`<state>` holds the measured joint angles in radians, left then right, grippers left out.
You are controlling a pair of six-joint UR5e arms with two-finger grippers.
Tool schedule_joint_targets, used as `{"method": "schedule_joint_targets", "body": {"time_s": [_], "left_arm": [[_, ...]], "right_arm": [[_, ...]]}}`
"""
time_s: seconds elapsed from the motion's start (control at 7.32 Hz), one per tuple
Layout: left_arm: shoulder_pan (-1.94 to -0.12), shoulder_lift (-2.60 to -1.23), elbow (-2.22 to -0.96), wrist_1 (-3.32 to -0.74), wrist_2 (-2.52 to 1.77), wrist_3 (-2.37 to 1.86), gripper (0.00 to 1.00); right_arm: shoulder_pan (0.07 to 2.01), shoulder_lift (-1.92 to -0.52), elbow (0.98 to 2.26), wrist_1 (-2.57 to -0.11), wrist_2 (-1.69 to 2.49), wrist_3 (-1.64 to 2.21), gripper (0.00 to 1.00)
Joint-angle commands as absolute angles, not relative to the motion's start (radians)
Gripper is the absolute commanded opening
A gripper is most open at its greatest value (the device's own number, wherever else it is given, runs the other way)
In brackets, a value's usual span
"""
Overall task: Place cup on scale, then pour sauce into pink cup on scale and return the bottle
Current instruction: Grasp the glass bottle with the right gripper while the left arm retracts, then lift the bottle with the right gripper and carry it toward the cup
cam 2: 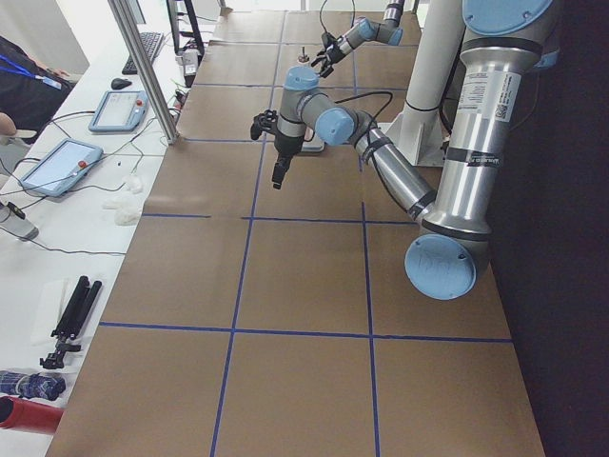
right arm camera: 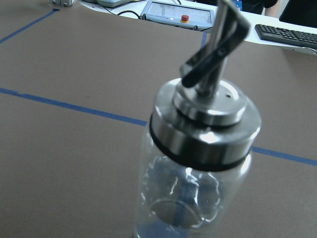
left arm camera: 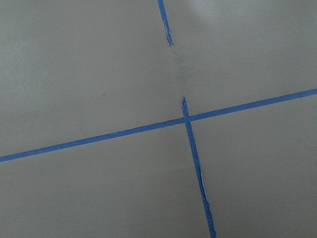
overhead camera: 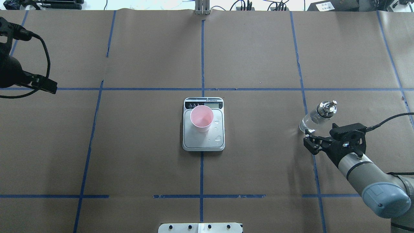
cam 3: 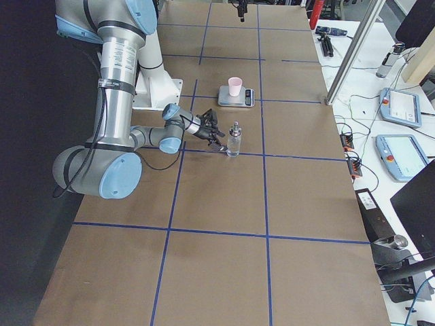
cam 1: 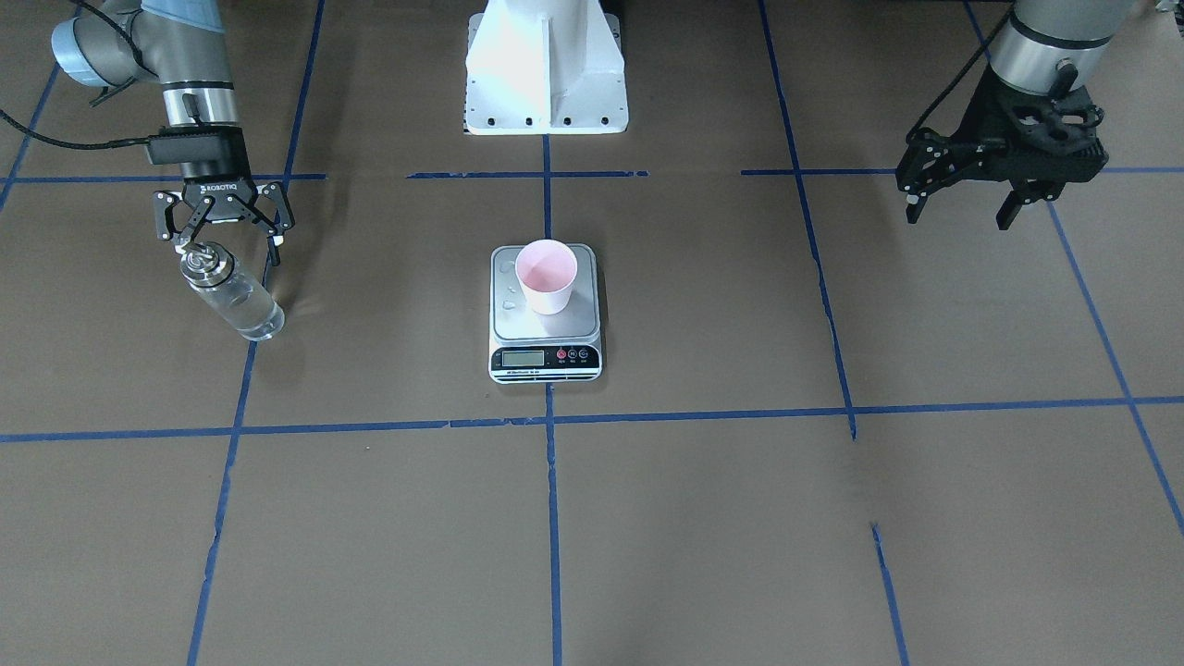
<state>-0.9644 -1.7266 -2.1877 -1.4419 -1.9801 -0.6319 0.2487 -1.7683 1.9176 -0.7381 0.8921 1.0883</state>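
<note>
Bottle (right arm camera: 198, 163) base and spout tip outside right wrist view

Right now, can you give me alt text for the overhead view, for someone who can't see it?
A pink cup stands on a kitchen scale at the centre of a brown, blue-taped table. At right, a clear glass bottle with a metal pourer stands upright, the right gripper open beside it, not holding it.
</note>
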Motion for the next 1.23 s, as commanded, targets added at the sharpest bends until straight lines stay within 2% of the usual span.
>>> {"method": "schedule_joint_targets", "body": {"time_s": [0.0,0.68,0.82,0.96,1.09], "left_arm": [[-0.966,-1.723,-2.186,-1.442,-1.977,-0.630,1.00],[-0.968,-1.723,-2.184,-1.443,-1.977,-0.630,1.00],[-0.969,-1.723,-2.184,-1.443,-1.977,-0.630,1.00],[-0.969,-1.723,-2.184,-1.442,-1.977,-0.630,1.00],[-0.969,-1.723,-2.186,-1.442,-1.977,-0.630,1.00]], "right_arm": [[0.278,-1.692,1.855,-0.738,0.896,1.063,1.00],[0.324,-1.690,1.850,-0.738,0.928,1.051,0.98],[0.334,-1.689,1.850,-0.738,0.946,1.051,0.91],[0.339,-1.672,1.850,-0.738,0.946,1.054,0.62],[0.341,-1.661,1.850,-0.736,0.946,1.057,0.10]]}}
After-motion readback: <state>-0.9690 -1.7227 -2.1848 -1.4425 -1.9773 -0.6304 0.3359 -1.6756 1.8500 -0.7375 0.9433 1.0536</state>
